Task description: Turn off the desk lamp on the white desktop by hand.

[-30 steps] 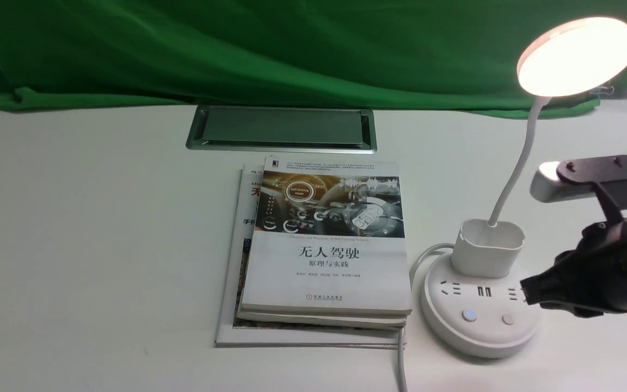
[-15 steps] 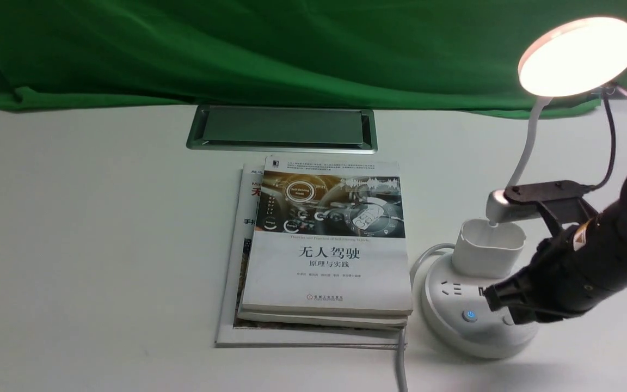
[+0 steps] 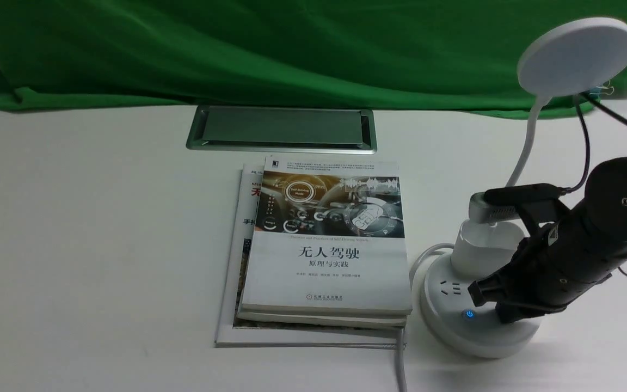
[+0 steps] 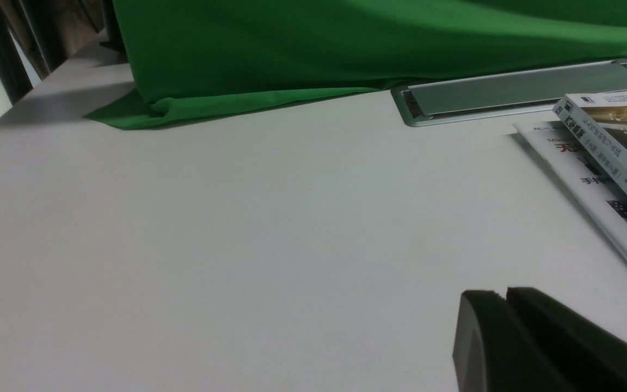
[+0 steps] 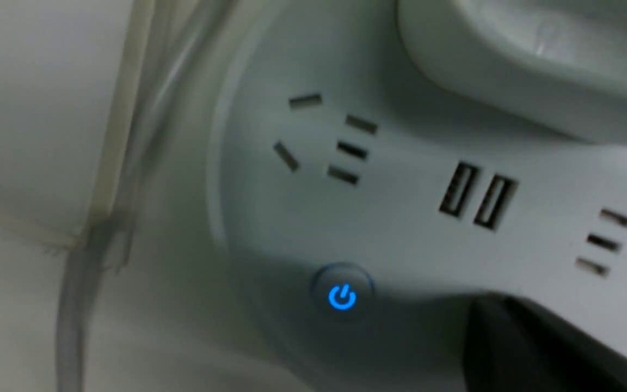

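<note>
Looks like we're basically done: the desk lamp point(image 3: 577, 57), right side of the front view, is dark. Right jaws sit clenched over its base, left jaws clenched too; we probably just need to back off.

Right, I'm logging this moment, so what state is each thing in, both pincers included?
Lamp head: unlit, tilted.
Power button: glowing blue.
Lamp base: flat on the table.
Books: closed, stacked.
Cable hatch: lid down.
Left pincer: closed, holding nothing visible.
Right pincer: looks closed, over the base; contact unclear.
</note>
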Tool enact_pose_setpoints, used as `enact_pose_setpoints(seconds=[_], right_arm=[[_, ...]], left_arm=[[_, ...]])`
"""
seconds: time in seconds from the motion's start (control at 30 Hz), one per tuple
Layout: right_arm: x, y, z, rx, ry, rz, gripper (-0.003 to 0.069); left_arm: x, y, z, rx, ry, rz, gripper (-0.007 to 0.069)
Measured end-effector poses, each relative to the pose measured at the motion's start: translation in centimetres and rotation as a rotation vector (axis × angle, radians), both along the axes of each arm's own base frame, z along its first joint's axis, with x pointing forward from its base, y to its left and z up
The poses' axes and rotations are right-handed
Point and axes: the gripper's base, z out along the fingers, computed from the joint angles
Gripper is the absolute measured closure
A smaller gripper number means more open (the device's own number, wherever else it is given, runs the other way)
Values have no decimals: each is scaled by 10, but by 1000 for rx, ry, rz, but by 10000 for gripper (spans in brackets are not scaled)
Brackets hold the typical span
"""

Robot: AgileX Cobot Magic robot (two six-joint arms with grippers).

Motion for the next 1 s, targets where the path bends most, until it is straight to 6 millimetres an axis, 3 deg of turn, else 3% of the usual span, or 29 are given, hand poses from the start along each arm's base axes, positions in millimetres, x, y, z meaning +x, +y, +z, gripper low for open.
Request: enact_pose_setpoints(seconds=[0.2, 0.33, 0.47, 0.6, 0.73, 1.0], right_arm=[[-2, -1, 11, 16, -56, 8, 623], [-10, -4, 34, 40, -121, 10, 622], [-36, -11, 66, 67, -187, 22, 622], [-57, -16, 77, 84, -228, 34, 622], [-91, -28, 95, 99, -244, 31, 622], [-113, -37, 125, 158, -401, 30, 620]], left_arm=[[0, 0, 0, 0, 0, 0, 605], [0, 0, 0, 0, 0, 0, 605], [0, 0, 0, 0, 0, 0, 605], [0, 0, 0, 0, 0, 0, 605], [0, 0, 0, 0, 0, 0, 605], [0, 0, 0, 0, 0, 0, 605]])
